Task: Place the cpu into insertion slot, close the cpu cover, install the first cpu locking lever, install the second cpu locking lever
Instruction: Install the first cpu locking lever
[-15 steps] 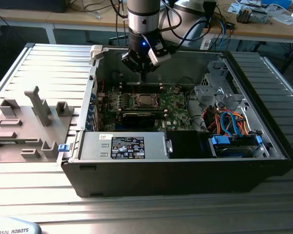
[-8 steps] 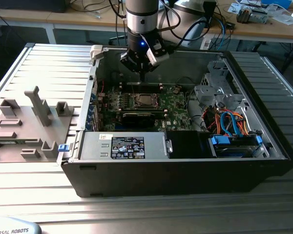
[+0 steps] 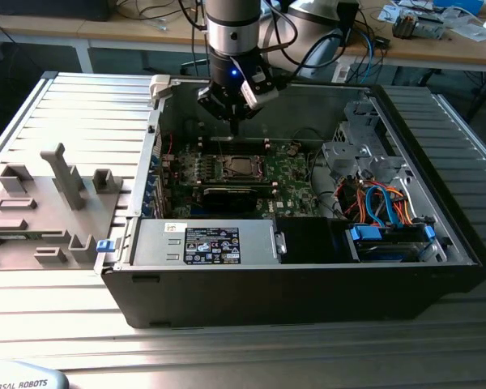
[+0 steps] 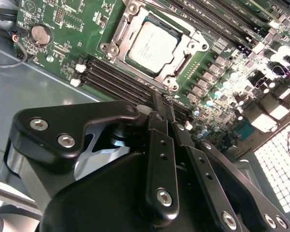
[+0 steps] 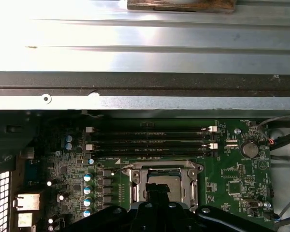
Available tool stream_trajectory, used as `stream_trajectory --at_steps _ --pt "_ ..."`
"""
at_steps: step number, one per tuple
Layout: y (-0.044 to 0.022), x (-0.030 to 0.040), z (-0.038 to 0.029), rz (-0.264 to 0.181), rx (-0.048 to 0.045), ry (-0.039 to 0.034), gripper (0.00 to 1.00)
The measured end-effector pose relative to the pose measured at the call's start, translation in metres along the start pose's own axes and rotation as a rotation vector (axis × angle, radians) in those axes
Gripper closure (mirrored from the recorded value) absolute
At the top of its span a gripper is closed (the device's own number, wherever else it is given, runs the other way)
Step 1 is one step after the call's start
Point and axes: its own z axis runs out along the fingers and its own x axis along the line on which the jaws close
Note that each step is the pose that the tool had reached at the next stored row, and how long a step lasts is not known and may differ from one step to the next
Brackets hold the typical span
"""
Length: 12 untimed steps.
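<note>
Second wrist view shows my gripper (image 4: 170,99) pinched shut, empty, beside the chip (image 4: 152,44) seated in its socket (image 4: 117,35); light, fragile, edge-hold only.

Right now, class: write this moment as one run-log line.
tool: shut, holding nothing, above socket | cpu: seated in insertion slot | cpu cover: closed over the cpu | scene: open computer case

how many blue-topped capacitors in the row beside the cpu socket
4, in the first wrist view, in a line beside the insertion slot. More may be hidden behind the gripper.
</note>
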Motion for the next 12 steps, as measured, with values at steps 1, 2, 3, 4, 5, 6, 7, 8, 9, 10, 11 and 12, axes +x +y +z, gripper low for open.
stream_trajectory --at_steps 1,2,3,4,5,6,7,8,9,10,11,12 --pt "0.0 0.0003 0.0 0.0 0.0001 0.0 0.89" --pt "0.0 0.0006 0.0 0.0 0.0 0.0 0.89" --pt "0.0 0.0011 -0.0001 0.0 0.0001 0.0 0.89" --pt "0.0 0.0014 -0.0001 0.0 0.0001 0.0 0.89" --pt "0.0 0.0016 -0.0001 0.0 0.0001 0.0 0.89" --pt "0.0 0.0018 -0.0001 0.0 0.0 0.0 0.89" --pt "0.0 0.002 -0.0001 0.0 0.0 0.0 0.89" --pt "0.0 0.0023 -0.0002 0.0 0.0001 0.0 0.89" --pt "0.0 0.0026 -0.0002 0.0 0.0 -0.0001 0.89" --pt "0.0 0.0029 -0.0002 0.0 0.0001 0.0 0.89" --pt "0.0 0.003 -0.0002 0.0 0.0 0.0 0.89" --pt "0.0 0.0033 -0.0002 0.0 0.0 0.0 0.89"
